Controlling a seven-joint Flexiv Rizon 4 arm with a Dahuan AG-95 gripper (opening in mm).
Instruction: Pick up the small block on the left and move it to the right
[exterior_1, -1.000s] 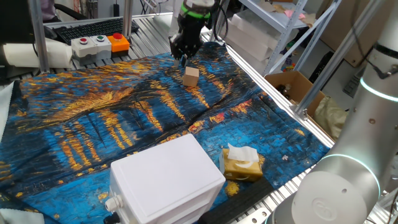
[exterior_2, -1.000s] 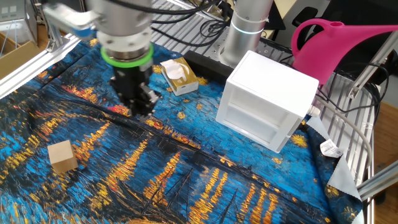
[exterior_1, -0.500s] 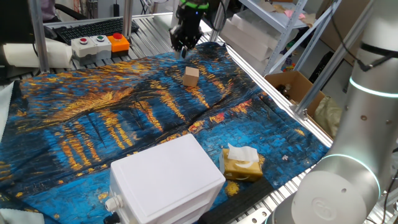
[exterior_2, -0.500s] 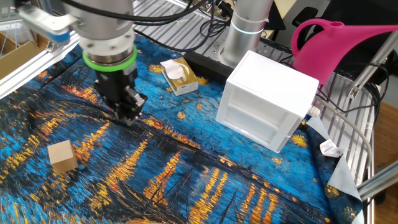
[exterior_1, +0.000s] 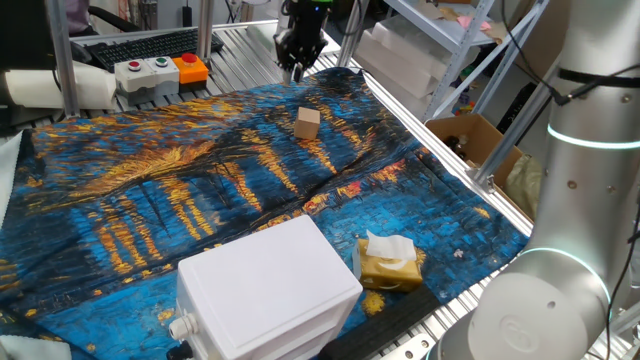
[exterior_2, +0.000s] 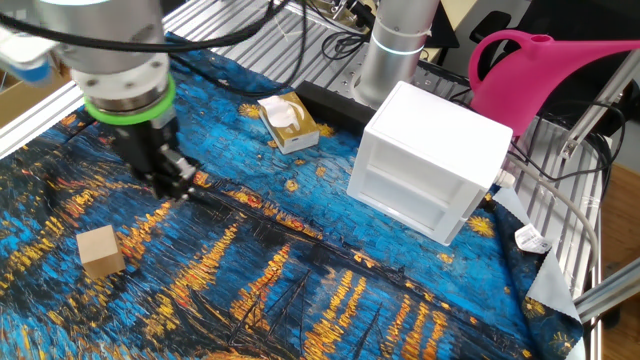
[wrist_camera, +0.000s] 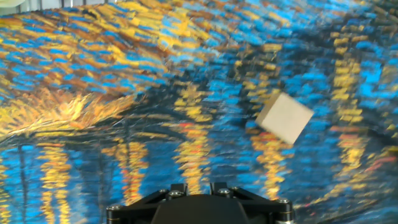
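The small block (exterior_1: 307, 123) is a light tan wooden cube lying on the blue and orange painted cloth (exterior_1: 150, 190). It also shows at the lower left of the other fixed view (exterior_2: 100, 250) and to the right in the hand view (wrist_camera: 285, 117). My gripper (exterior_1: 293, 70) hangs high above the cloth, on the near side of the block and apart from it. In the other fixed view my gripper (exterior_2: 180, 185) is up and to the right of the block. Its jaws stand close together and hold nothing. The hand view shows only part of the black body of my gripper (wrist_camera: 199, 186).
A big white plastic box (exterior_1: 265, 290) stands at the near end of the cloth, with a yellow-brown lump with white tissue (exterior_1: 388, 262) beside it. A button box (exterior_1: 160, 70) sits beyond the far edge. A pink watering can (exterior_2: 545, 70) stands behind the white box.
My gripper has moved toward the cloth's far edge. The block has not moved.
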